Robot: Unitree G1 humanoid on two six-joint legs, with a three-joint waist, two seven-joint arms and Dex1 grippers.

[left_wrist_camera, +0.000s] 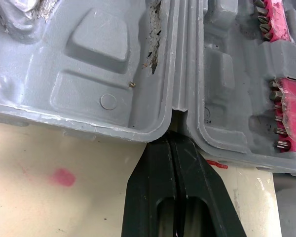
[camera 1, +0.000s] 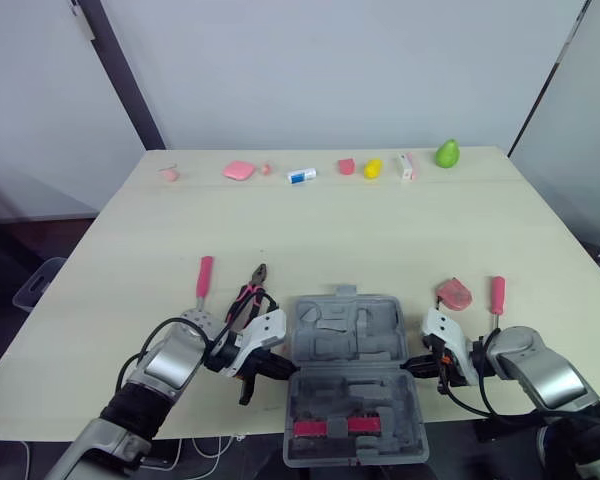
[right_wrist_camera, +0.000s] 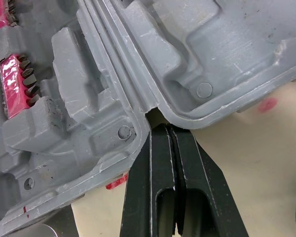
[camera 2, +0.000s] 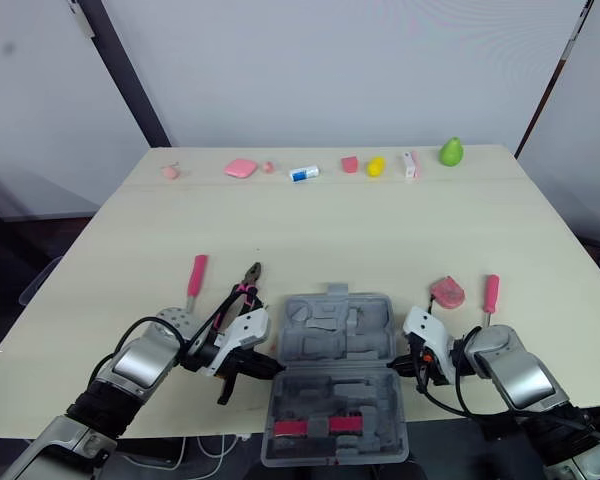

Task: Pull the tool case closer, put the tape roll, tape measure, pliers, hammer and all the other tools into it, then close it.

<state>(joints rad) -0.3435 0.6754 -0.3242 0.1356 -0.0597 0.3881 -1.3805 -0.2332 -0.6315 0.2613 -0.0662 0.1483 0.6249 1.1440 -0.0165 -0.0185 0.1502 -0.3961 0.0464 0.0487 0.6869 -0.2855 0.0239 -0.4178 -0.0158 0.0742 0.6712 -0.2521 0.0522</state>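
Left hand (left_wrist_camera: 175, 139) and right hand (right_wrist_camera: 171, 130) both pinched shut, empty, tips at open tool case (camera 1: 308, 312) hinge, bottom centre; pale table (camera 1: 330, 230), grey wall (camera 1: 330, 60) along top.

Green pear (camera 1: 447, 153), yellow piece (camera 1: 373, 168), pink block (camera 1: 239, 170)

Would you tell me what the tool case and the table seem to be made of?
The tool case looks like grey moulded plastic, matte, judging by its formed recesses and scuffed edges. The table is probably pale wood-look laminate, smooth with a low sheen.
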